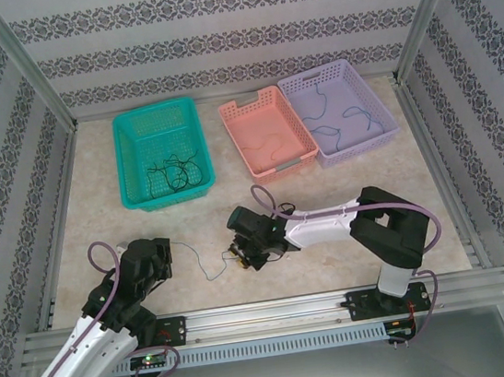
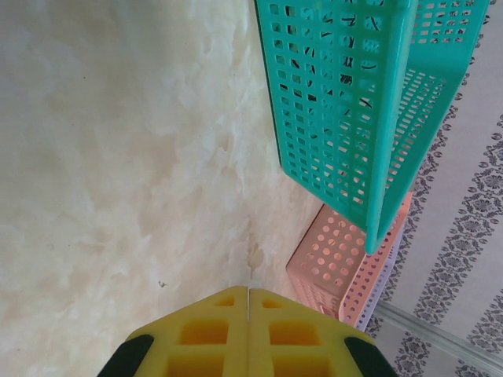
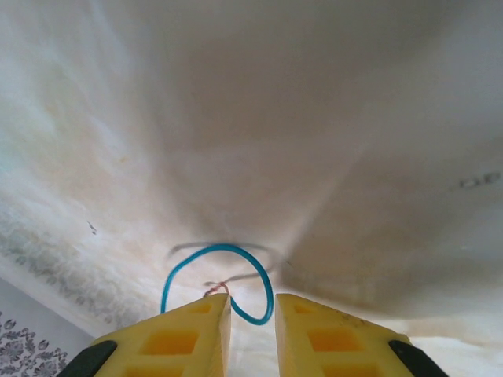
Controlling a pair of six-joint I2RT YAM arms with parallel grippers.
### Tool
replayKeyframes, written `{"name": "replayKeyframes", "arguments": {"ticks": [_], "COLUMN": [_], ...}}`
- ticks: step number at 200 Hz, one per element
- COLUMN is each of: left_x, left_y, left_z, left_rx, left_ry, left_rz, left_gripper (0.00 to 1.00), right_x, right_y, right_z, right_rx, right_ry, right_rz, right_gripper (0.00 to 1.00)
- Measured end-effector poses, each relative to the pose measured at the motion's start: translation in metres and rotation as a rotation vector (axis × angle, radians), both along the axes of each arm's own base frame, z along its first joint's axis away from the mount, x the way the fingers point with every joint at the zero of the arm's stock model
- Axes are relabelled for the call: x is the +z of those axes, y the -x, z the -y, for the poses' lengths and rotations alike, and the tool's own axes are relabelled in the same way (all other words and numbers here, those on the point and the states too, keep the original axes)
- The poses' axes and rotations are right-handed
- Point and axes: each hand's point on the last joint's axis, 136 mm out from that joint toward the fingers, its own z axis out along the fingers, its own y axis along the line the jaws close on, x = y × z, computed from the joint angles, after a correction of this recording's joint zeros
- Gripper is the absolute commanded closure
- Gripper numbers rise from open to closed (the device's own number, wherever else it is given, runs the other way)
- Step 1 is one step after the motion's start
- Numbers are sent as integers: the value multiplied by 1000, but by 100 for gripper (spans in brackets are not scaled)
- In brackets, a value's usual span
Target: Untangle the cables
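Left jaws: the yellow foam pads of the left gripper (image 2: 248, 302) are pressed flat together with no gap; I cannot tell if anything is pinched between them.
Right jaws: the pads of the right gripper (image 3: 251, 305) are released, with a narrow slot between them.
Hard to see: from above, both gripper tips are small and dark, so contact with the strand is unclear. The left wrist view cuts off the teal basket (image 1: 154, 109) at the frame edge.
Materials: the pads are soft foam with square hollows. The baskets are perforated plastic with a grid of holes. The table (image 1: 326, 188) is pale and marbled.
Blue cable (image 3: 216, 247): thin and glossy, it curls in a loop just in front of the right pads. One side drops into the slot and a bare coppery end lies beside the left pad. From above, the strand runs between the two grippers, and its far end reaches the left tip.
Black cables (image 1: 176, 173): a small tangle on the teal basket floor, well apart from both grippers.
Purple basket (image 1: 316, 73): loose blue squiggles lie inside.
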Motion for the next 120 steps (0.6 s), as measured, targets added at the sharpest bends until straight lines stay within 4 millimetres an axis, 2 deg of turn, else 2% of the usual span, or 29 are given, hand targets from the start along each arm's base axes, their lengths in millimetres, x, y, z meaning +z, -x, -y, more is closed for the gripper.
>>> {"name": "replayKeyframes", "arguments": {"ticks": [51,63,86,106,120], "left_x": [0,-1,0,9,27], "left_y": [0,1,1,0,-5], "left_z": [1,1,1,1,1], "left_rx": [-5,-6,-11,-17,-18], "left_ry": [2,1,-6,-17,-36], "left_rz": [-3,-4,-5,4,27], "left_gripper": [100,100,100,100,100], "right_x": [-7,-8,-9,-8,-6], "right_y": [2,2,3,-1,-10], "right_z": [0,-2,0,2,8], "right_rx": [6,9,19,68,115], "right_ry": [19,21,35,46,67], "right_rz": [-13,-14,-19,13,55], "right_gripper": [79,84,100,100,100]}}
